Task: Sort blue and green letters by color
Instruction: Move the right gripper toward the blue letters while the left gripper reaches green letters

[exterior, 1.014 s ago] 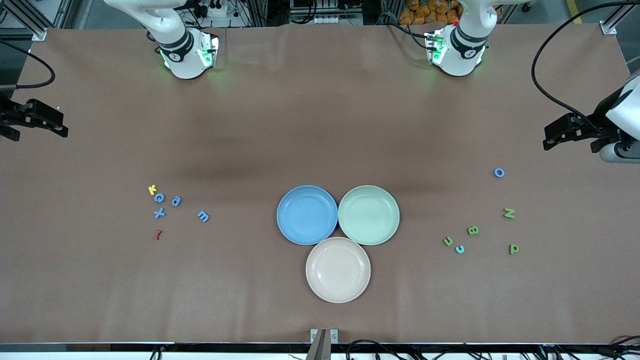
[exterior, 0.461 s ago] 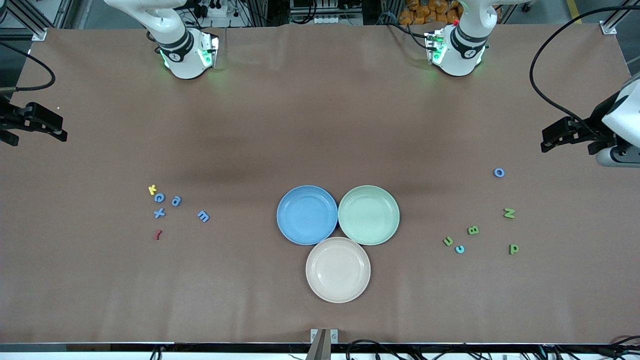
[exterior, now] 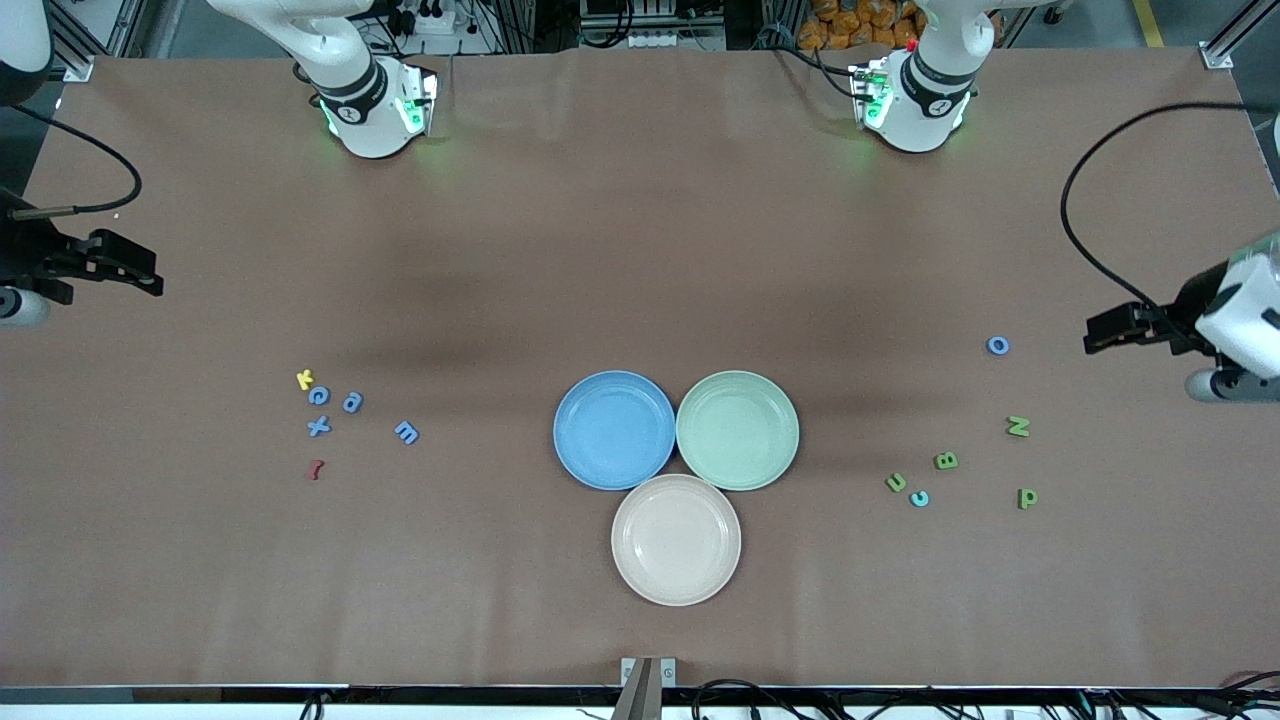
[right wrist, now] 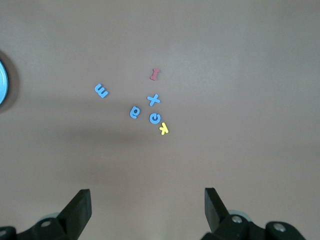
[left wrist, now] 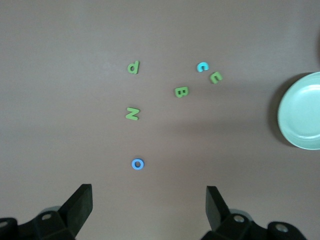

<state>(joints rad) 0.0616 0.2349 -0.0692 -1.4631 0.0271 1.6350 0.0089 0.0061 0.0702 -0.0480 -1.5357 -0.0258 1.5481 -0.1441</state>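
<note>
Showing the layout before any letter is lifted: three plates sit mid-worktop, the blue plate and green plate touching side by side, with the cream plate nearer the front camera. All three are empty.

Blue letters a, a, x and m lie flat in a loose cluster toward the right arm's end, beside a yellow k and a dark red squiggle that belong to neither colour. Green letters N, B, u and p lie toward the left arm's end. A blue o lies apart from them, farther from the front camera, and a pale turquoise c just beside the u.

The right gripper hangs above bare worktop at its own end, jaws spread wide and empty; the left gripper hangs likewise near the o, jaws wide and empty.

Handling, as judged: the pieces look light, chunky and fairly stiff, probably foam or plastic, so little squeeze should be needed. Being small and low-lying, each is best taken across its outer edges with the jaws straddling it from above. Close neighbours (a with k, u with the turquoise c) risk being nudged, and a light piece may skid or cling to a pad on release.
</note>
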